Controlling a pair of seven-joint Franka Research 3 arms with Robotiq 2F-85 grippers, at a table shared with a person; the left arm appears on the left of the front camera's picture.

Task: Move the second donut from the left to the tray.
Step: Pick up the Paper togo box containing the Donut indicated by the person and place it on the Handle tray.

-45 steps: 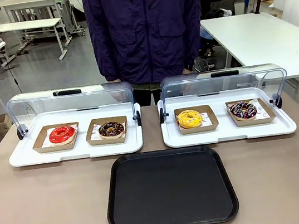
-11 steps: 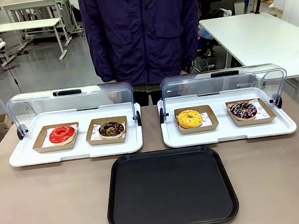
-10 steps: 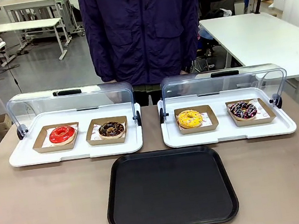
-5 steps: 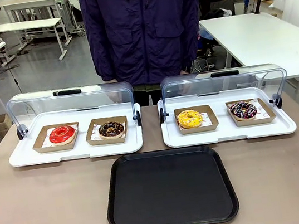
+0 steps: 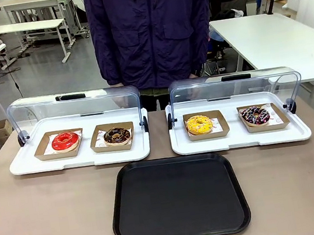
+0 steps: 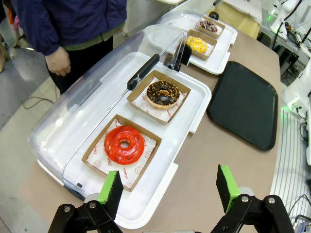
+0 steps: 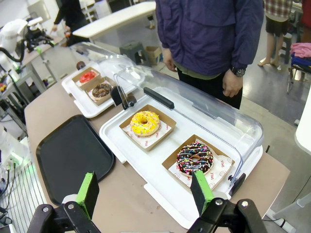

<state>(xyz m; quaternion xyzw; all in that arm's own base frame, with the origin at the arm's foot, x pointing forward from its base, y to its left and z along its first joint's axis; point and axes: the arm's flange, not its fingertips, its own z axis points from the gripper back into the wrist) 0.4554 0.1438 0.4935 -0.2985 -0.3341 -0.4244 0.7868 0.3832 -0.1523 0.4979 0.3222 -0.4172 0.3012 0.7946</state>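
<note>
Right, the left gripper (image 6: 169,187) hangs high out beyond the left end of the left white tray (image 5: 80,159), green pads spread wide with nothing between them. The right gripper (image 7: 145,190) is just as wide and empty, poised high out beyond the right end of the right white tray (image 5: 240,139).

The second donut from the left (image 5: 116,136), chocolate-glazed with light flecks, sits in its square brown cardboard holder (image 5: 98,146) on the right half of the left white tray. Beside it, on its left, is the red-glazed donut (image 5: 65,141) in a holder of its own. The clear domed lid (image 5: 73,109) with its black handle is swung back toward the far side, so both donuts lie uncovered.

Over on the right white tray, the yellow donut (image 5: 199,124) and the sprinkled dark donut (image 5: 255,116) rest side by side, their lid also swung back.

The black tray (image 5: 178,200) lies flat on the table (image 5: 53,215), in the middle, just nearer the robot than the two white trays, and it carries nothing.

A person in a dark blue jacket (image 5: 153,29) stands at the far edge between the two lids, one hand (image 6: 59,63) hanging loose at the side.
</note>
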